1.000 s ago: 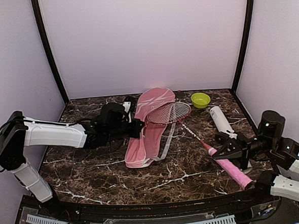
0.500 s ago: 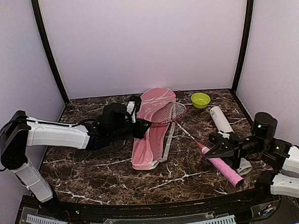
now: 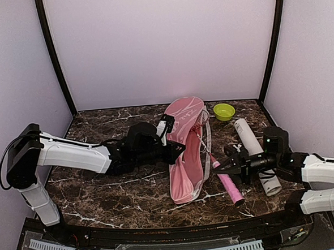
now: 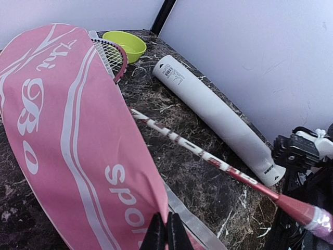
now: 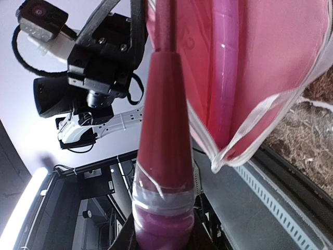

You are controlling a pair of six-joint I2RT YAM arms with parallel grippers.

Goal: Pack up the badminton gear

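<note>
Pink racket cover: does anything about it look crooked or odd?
Yes. The racket sits askew: its head is under the flap of the pink cover, rim poking out by the green bowl, while shaft and handle angle out sideways. The white tube lies on its side.

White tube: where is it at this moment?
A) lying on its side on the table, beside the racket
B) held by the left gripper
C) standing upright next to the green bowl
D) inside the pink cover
A: the white tube lies on its side on the table, next to the racket and apart from the pink cover.
</note>
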